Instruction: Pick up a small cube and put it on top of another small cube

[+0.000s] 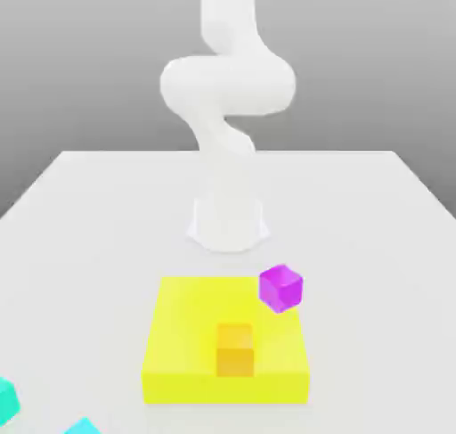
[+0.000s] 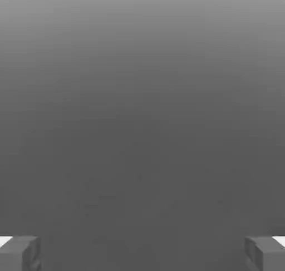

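1. Fingertips (image 2: 19,253) of the gripper (image 2: 142,254) are showing at opposite edges of the hand view, standing wide apart with nothing between them, only a plain grey backdrop ahead.
2. Robot arm (image 1: 227,85) is rising from its base at the far middle of the white table (image 1: 80,245) in the exterior view.
3. A yellow slab (image 1: 191,334) is lying flat in front of the base, and an orange cube (image 1: 235,350) is sitting on it.
4. A magenta cube (image 1: 280,288) is showing at the slab's far corner on the exterior view's right, tilted.
5. One small cube (image 1: 7,398), turquoise, is sitting on the table at the exterior view's left edge, well apart from the slab.
6. Another small turquoise cube (image 1: 82,426) is sitting near it at the bottom edge.
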Motion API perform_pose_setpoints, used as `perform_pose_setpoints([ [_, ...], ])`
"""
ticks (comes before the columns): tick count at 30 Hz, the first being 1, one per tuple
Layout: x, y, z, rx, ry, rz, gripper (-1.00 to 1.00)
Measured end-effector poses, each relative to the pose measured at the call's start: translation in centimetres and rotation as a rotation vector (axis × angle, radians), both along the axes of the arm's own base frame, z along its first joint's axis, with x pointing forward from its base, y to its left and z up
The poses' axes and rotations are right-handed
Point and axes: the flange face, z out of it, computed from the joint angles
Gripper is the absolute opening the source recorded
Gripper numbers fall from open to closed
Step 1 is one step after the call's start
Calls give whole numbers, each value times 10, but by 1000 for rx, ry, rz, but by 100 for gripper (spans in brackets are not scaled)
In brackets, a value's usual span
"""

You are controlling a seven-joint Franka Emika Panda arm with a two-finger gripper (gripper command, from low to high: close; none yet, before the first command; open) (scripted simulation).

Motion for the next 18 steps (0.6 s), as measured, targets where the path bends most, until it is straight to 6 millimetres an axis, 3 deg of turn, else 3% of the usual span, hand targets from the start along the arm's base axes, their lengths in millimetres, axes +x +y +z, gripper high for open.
perform_pose_setpoints([
  [4, 48, -35, -49, 49, 99, -35, 0],
  [9, 93, -80, -118, 101, 216, -91, 0],
  [14, 122, -128, -194, 141, 328, -159, 0],
  [18, 133, -170, -259, 166, 415, -227, 0],
])
